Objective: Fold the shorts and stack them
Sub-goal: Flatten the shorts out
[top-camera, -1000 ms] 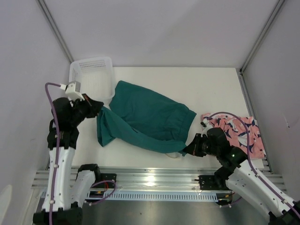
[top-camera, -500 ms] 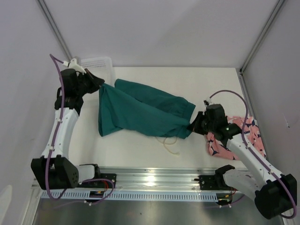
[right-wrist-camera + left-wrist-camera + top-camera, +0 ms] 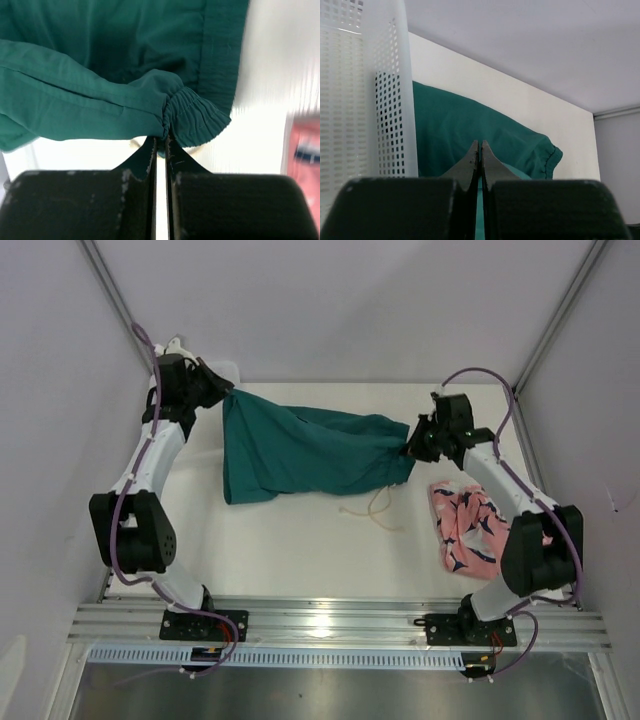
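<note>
The dark teal shorts (image 3: 300, 450) hang stretched between both arms above the far half of the table, with a pale drawstring (image 3: 378, 508) dangling below. My left gripper (image 3: 226, 392) is shut on their left corner beside the basket; in its wrist view the teal cloth (image 3: 470, 135) shows past the fingertips. My right gripper (image 3: 408, 447) is shut on the gathered waistband (image 3: 192, 117) at the right end. The salmon-pink shark-print shorts (image 3: 465, 525) lie crumpled on the table at the right, below the right arm.
A white mesh basket (image 3: 365, 95) stands at the far left corner, right next to the left gripper and mostly hidden behind that arm from above. Grey walls close in on both sides. The metal rail (image 3: 330, 625) runs along the near edge.
Both arms have swung away toward the far side, lifting and stretching the teal shorts out between them. The drawstring now dangles free, and the pink shorts lie uncovered and bunched.
</note>
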